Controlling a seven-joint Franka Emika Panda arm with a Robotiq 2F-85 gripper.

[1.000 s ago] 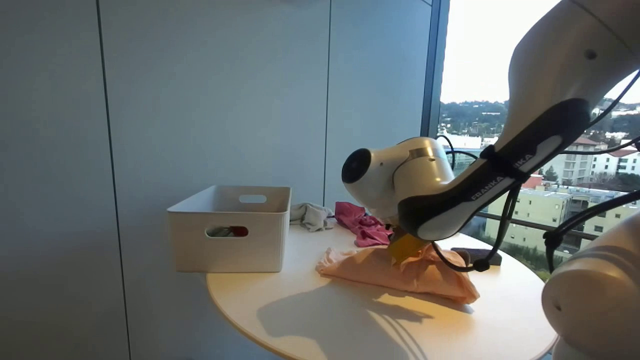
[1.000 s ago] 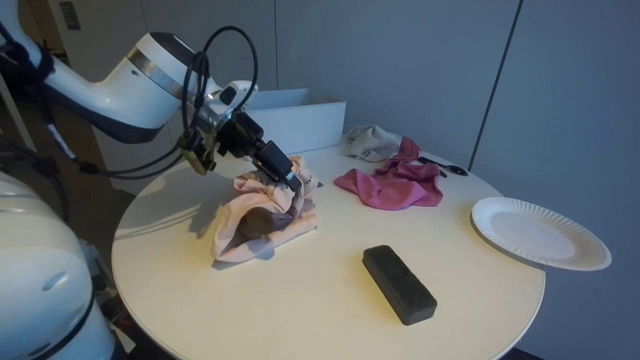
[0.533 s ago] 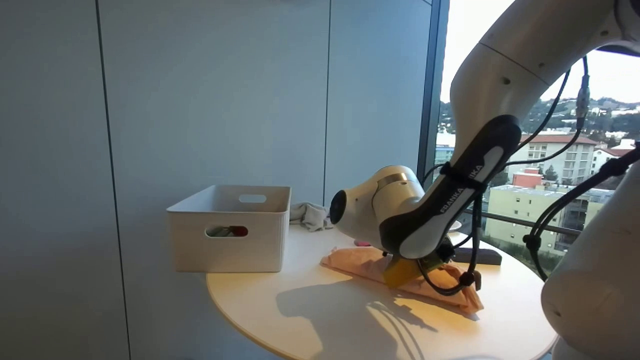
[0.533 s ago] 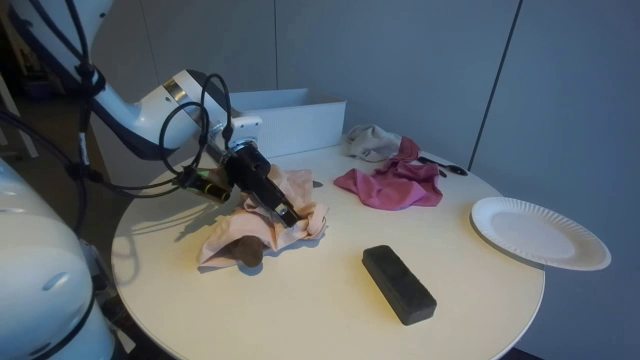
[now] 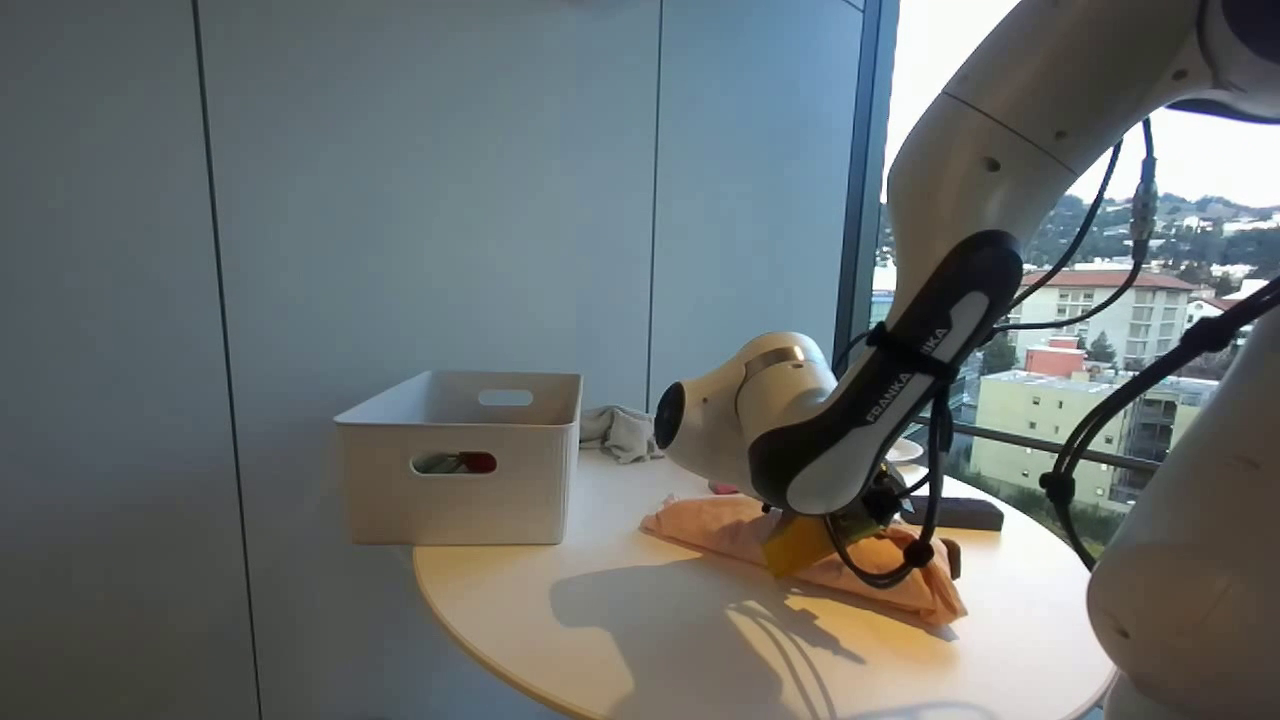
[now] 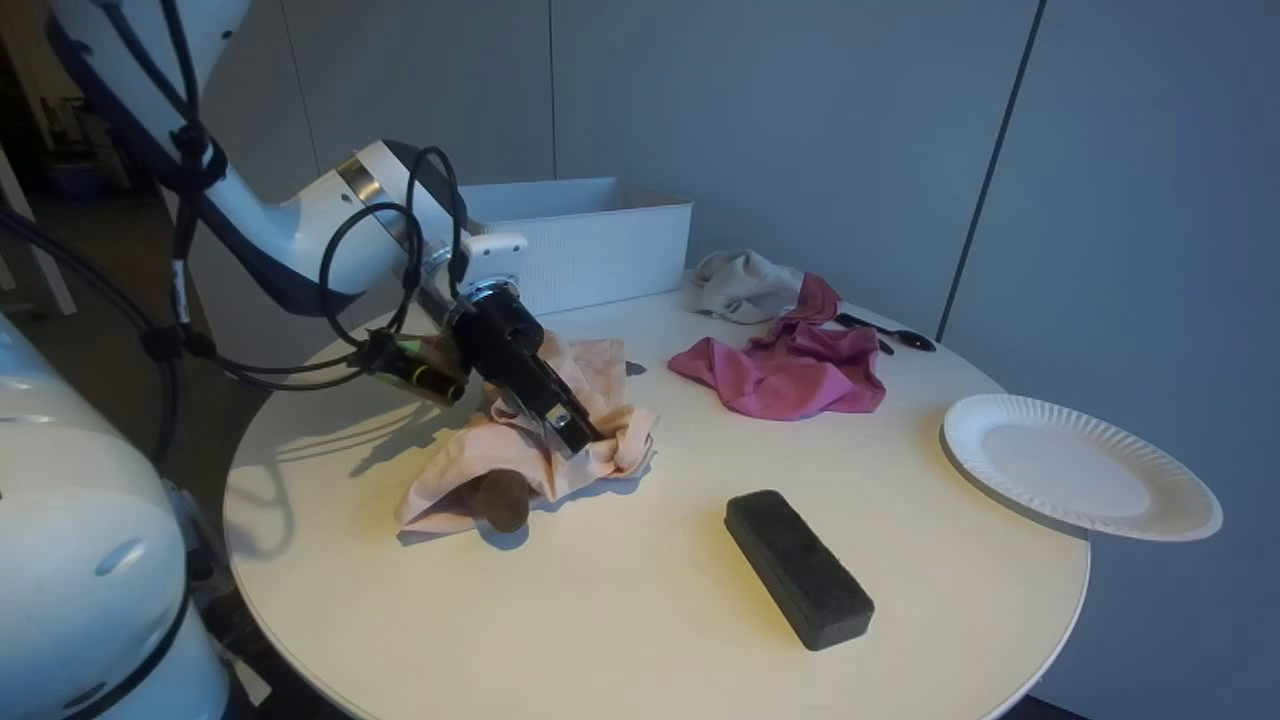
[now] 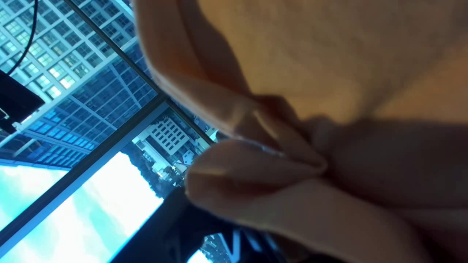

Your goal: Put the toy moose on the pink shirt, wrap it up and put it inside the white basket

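Arm (image 5: 870, 430): in an exterior view, right half, reaching lower than a second ago.
Basket (image 5: 455, 512): same frame, left; shirt (image 5: 715, 528) not in yet.
Claw (image 6: 572, 437): in an exterior view, left of centre, tip down in cloth; opening, hold: can't tell.
Moose (image 6: 500, 500): likely the brown end below, now poking out; wrapping probably loosened.
Shirt, wrist view: crowds right half, hides grip.

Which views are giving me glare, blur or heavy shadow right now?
Wrist view: sky blown out, pink shirt blurred and dark at lower right; in an exterior view, the arm throws a shadow across the table, and the sky looks washed out.
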